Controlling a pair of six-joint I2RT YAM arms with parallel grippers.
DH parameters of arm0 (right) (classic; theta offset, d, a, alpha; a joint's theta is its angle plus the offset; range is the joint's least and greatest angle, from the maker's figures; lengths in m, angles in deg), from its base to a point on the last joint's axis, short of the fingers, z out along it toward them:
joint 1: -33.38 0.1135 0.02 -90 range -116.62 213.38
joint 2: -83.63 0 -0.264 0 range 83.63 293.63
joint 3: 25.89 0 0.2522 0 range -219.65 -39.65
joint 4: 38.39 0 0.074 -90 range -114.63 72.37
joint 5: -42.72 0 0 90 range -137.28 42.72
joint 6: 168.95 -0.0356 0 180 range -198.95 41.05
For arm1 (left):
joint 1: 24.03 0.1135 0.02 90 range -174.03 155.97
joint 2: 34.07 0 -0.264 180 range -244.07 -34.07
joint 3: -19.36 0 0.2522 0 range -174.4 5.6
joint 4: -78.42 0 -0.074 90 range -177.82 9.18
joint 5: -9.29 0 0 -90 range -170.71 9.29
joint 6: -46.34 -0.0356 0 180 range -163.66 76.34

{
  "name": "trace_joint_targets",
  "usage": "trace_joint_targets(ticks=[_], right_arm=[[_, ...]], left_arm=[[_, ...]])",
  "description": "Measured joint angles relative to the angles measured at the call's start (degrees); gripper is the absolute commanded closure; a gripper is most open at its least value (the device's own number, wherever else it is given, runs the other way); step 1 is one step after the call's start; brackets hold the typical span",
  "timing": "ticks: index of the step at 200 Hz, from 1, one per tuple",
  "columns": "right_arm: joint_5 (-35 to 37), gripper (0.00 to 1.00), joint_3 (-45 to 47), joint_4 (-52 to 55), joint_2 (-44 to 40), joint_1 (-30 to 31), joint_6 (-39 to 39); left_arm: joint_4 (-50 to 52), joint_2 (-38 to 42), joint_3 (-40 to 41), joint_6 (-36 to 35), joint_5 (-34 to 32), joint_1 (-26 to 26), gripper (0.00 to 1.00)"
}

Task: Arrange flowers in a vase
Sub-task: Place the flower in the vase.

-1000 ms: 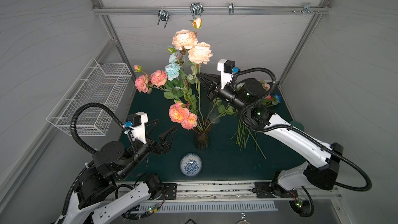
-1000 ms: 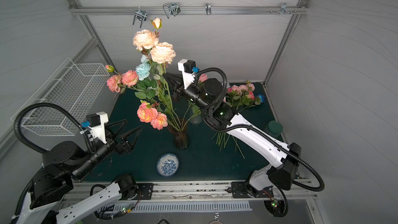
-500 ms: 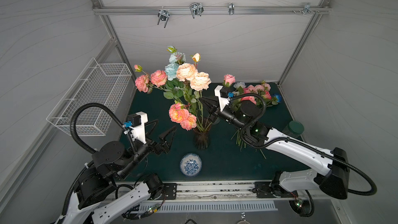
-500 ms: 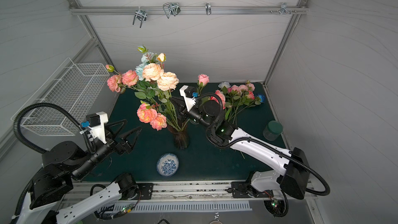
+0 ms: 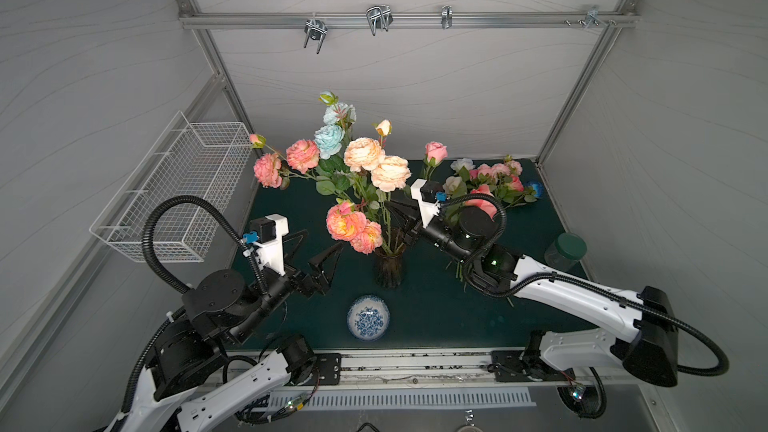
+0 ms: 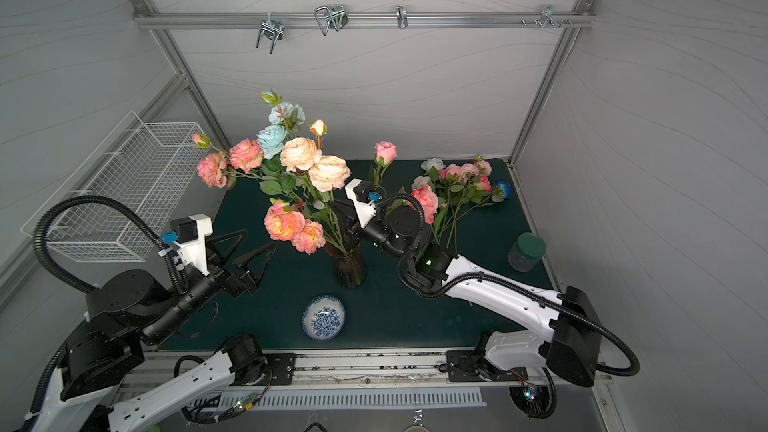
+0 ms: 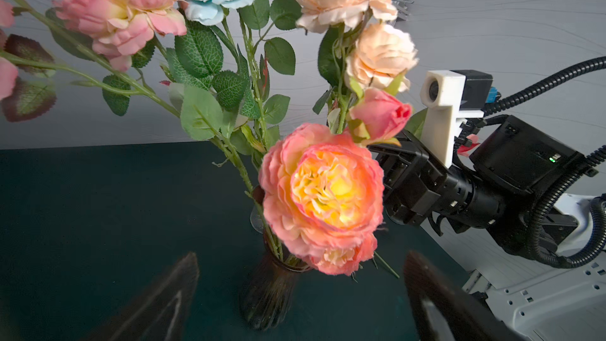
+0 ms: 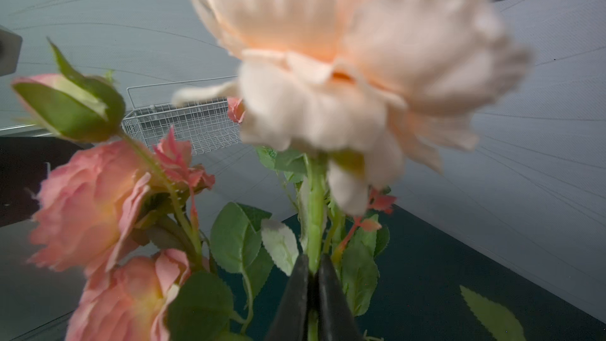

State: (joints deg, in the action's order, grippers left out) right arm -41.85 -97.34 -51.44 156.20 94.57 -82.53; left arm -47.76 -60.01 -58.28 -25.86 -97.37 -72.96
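— Where are the flowers (image 5: 357, 168)?
— Most stand in the dark ribbed vase (image 5: 388, 270) near the middle of the green mat (image 5: 415, 313). They have long green stems and toothed leaves, and the heads fan out from 10 to 1 o'clock above its mouth. A loose bunch (image 5: 494, 178) lies flat at 2 o'clock of the vase, by the back corner.
— Colours?
— Two full peach roses (image 5: 365, 153) sit on top, with pale blue roses (image 5: 328, 141) behind them at 11. Pink roses (image 5: 302, 155) reach out at 10. Two yellow-hearted coral roses (image 5: 345, 222) hang low at 9, just over the rim. The loose bunch is pink and white, with one deep blue head (image 5: 534, 189) at its far end.
— The right gripper (image 8: 313, 267)?
— Pinched together on the green stem of a peach rose (image 8: 344, 60), below the head, at 1 o'clock of the vase mouth.
— And the left gripper (image 5: 323, 239)?
— Jaws wide apart, holding nothing, at 9 o'clock of the vase and pointing toward it, clear of the blooms.
— Anything else?
— A blue-and-white bowl (image 5: 368, 317) at 6 o'clock, a green-lidded jar (image 5: 565, 251) at 3, and a white wire basket (image 5: 183, 189) on the wall at 9.
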Motion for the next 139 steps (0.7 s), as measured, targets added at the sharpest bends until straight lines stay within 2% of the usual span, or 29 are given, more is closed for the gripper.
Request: trace_joint_targets(ticks=[44, 86, 139], right_arm=[[2.95, 0.89, 0.59, 1.81, -0.35, 1.11, 0.09], [4.00, 0.62, 1.18, 3.69, -0.76, 2.32, 0.87], [3.93, 0.50, -1.09, 8.13, -5.44, 4.42, 0.81]], left_arm=[[-0.02, -0.20, -0.33, -0.02, 0.50, 0.00, 0.01], [-0.42, -0.48, -1.14, -0.02, 0.85, 0.00, 0.01], [-0.70, -1.31, -1.16, -0.11, 0.83, 0.00, 0.01]])
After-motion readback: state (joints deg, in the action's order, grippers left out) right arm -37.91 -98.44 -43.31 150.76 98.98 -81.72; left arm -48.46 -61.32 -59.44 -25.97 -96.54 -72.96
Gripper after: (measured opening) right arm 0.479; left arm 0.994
